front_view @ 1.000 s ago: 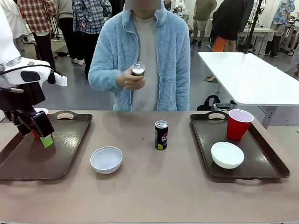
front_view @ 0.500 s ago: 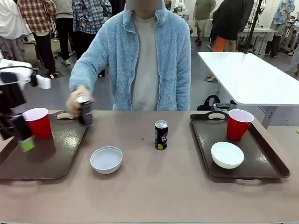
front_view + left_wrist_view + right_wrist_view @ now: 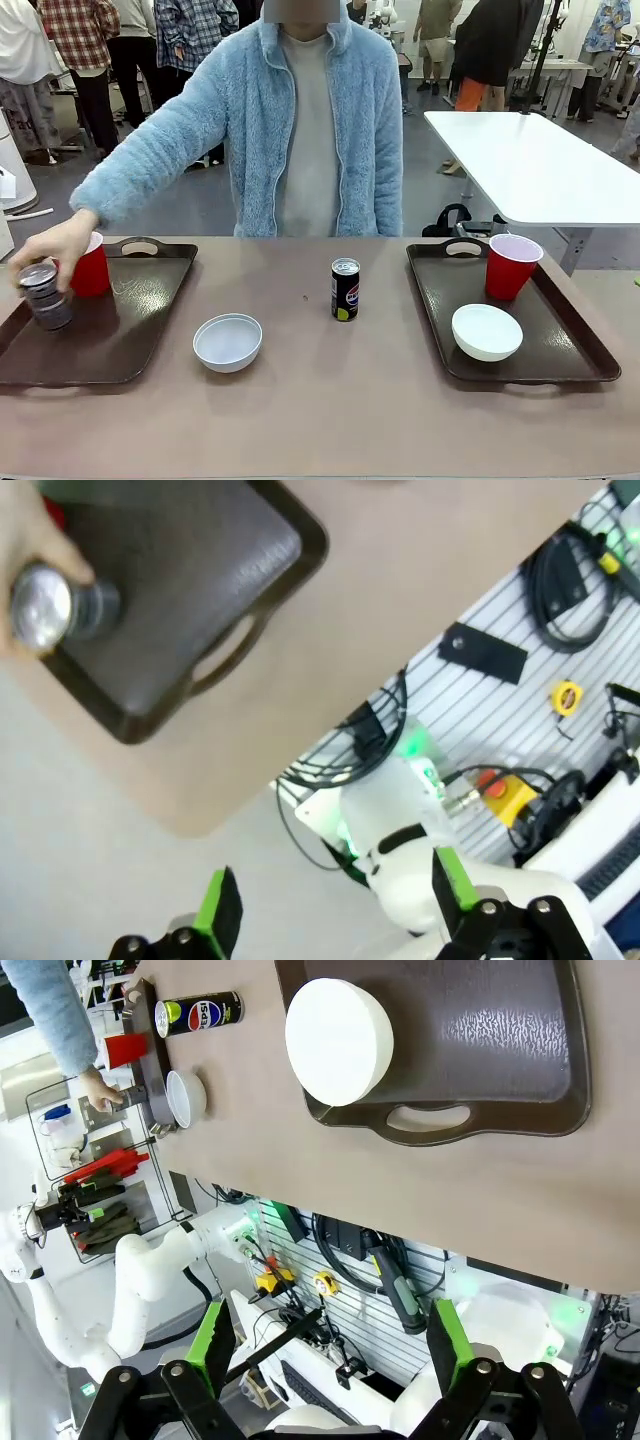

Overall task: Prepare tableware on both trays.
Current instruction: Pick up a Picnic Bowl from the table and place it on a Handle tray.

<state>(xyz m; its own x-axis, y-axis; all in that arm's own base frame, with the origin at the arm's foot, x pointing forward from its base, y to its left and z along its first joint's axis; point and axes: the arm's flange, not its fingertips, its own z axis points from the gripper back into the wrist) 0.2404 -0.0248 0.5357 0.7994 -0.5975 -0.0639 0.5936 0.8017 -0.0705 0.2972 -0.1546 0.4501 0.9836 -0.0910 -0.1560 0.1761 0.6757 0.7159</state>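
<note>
- Green pads [image 3: 216,912] of your left gripper [image 3: 335,900] stand wide apart with nothing between them; it hangs beyond the table [image 3: 330,410] edge, off one corner of the left tray [image 3: 215,555].
- Your right gripper [image 3: 330,1345] is spread just as wide and holds nothing, off the handle end of the right tray [image 3: 500,1060].
- At the left tray's outer side, the person's hand [image 3: 55,245] grips the held can [image 3: 46,296] (silver top up, a little tilted), just beside the left cup [image 3: 92,272]; you cannot tell whether it touches the tray.
- The loose bowl [image 3: 227,342] sits on bare table beside the left tray, not on it.
- The standing can [image 3: 345,289] is upright between the trays.
- The right tray carries the right cup [image 3: 512,266] at its far end and the right bowl [image 3: 486,332] nearer you, apart from each other.
</note>
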